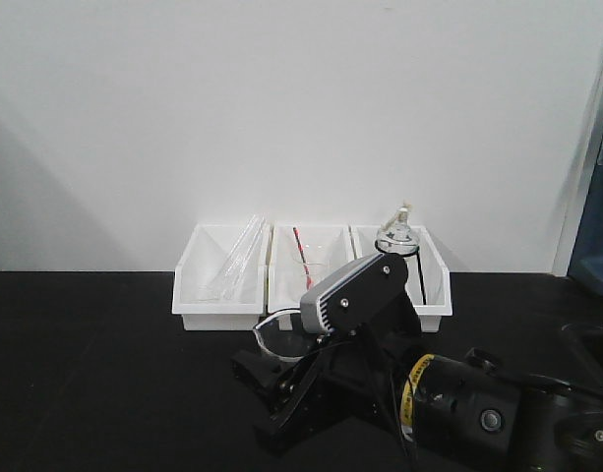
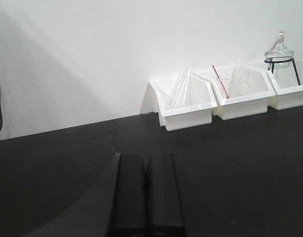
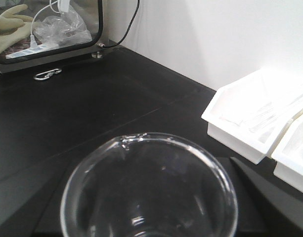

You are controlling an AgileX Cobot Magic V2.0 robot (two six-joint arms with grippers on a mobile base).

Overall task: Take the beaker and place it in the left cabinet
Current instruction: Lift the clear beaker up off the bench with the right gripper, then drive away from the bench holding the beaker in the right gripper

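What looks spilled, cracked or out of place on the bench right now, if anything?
Nothing stands out. The beaker has a whole rim in the right wrist view, the black bench shows no spill, and the three white bins sit in a row against the wall with their glassware inside.

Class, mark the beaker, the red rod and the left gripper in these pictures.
beaker (image 3: pixel 149 192), right wrist view, inner wall.
red rod (image 1: pixel 301 258), front view, mid-shaft.
left gripper (image 2: pixel 146 157), left wrist view, between fingertips.
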